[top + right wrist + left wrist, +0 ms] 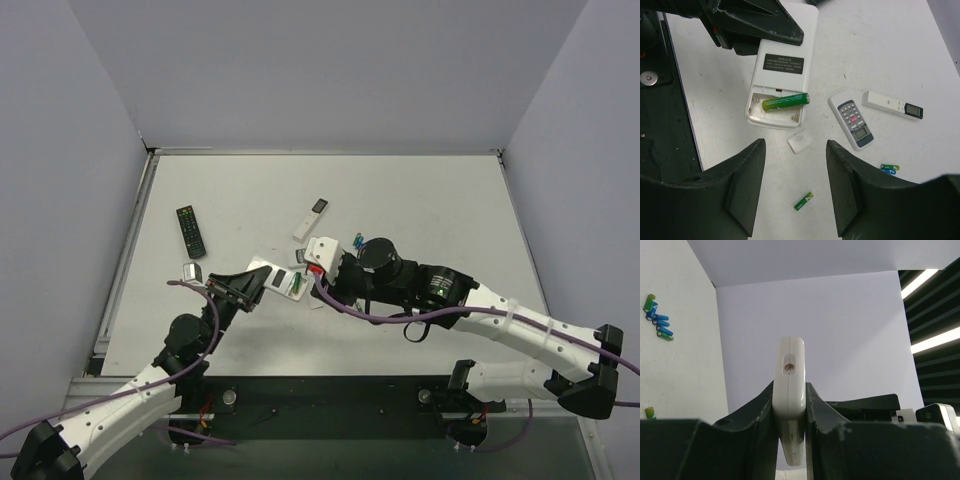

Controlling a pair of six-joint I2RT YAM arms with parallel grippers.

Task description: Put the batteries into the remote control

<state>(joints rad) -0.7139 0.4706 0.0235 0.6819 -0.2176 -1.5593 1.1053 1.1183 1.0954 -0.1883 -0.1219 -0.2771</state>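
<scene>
Right gripper [796, 146] open, empty, over remote control [785, 82] clamped in left gripper [790, 410]; one green battery [785, 101] in, second slot [772, 116] vacant.

Smooth white plastic remote control [785, 82]; glossy green-wrapped battery [785, 101].

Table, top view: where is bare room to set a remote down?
Bare: the far right of the table, between the batteries and the right wall, and the far strip beyond the slim white remote. Crowded: the middle, around the remote control.
</scene>
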